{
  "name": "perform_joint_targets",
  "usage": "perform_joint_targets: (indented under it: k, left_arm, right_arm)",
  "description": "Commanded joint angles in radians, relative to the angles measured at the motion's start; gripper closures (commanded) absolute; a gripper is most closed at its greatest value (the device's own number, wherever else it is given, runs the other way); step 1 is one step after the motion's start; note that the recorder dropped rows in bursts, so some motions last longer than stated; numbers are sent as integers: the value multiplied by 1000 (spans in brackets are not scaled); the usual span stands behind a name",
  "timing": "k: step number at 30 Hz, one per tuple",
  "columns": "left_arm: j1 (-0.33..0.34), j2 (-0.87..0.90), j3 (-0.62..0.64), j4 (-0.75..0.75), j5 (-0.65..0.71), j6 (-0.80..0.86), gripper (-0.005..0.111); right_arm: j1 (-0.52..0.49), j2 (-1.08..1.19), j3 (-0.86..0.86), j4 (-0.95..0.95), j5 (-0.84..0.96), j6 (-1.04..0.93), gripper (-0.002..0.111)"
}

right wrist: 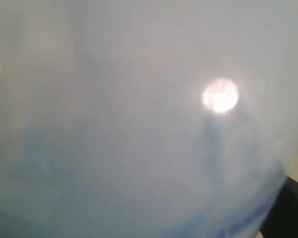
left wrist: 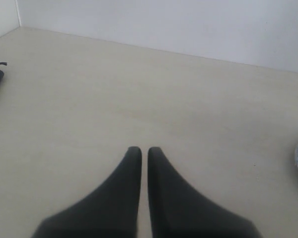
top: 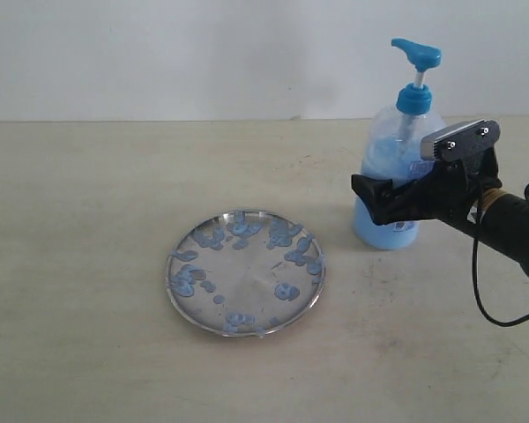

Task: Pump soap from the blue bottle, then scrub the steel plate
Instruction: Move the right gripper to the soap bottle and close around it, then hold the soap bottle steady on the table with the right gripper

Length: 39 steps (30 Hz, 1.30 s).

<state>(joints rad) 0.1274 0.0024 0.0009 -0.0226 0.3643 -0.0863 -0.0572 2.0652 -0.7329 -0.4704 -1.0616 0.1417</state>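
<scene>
Exterior view sets the blue bottle [top: 395, 145] upright on the table [top: 88, 220], near the steel plate [top: 247, 275], whose face is dotted with soap [top: 286, 291]. The right claw [top: 375, 198] reaches across the bottle's lower body; I cannot tell whether it clamps. Right wrist view shows mostly blurred bottle wall. Left wrist view alone shows the left claw [left wrist: 144, 151], clenched on nothing above the table. Wide table lies open left of the plate

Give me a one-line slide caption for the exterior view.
Right claw at the bottle; beside it on the table, the plate dotted with soap.
</scene>
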Motion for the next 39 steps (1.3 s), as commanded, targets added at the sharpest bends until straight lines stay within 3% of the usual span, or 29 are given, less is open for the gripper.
perform_joint_targets:
  k: [1, 4, 9, 14, 19, 24, 30, 34, 39]
  left_arm:
    - [2, -2, -1, -4, -5, 3, 102]
    - [2, -2, -1, -4, -5, 3, 102]
    - [2, -2, -1, -4, -5, 3, 102]
    - [2, -2, -1, -4, -5, 3, 102]
    - [2, -2, -1, -4, -5, 3, 102]
    - [2, -2, -1, -4, -5, 3, 102]
    - [2, -2, -1, -4, -5, 3, 102]
    - [2, -2, -1, -4, -5, 3, 102]
    - [2, -2, -1, 63, -9, 17, 102]
  right_arm:
    - [-1, 11, -34, -16, 7, 1, 7]
    - [-1, 11, -37, -5, 27, 1, 31]
    - [-1, 11, -37, -117, 106, 1, 109]
    - [-1, 14, -37, -126, 102, -13, 108]
    - [-3, 14, -37, -216, 104, -280, 108]
    - [-3, 14, -37, -584, 167, -39, 108]
    - [-16, 10, -37, -700, 162, 40, 108]
    - [-112, 10, -37, -824, 154, 119, 108]
    - [-203, 10, -37, -825, 56, 125, 108]
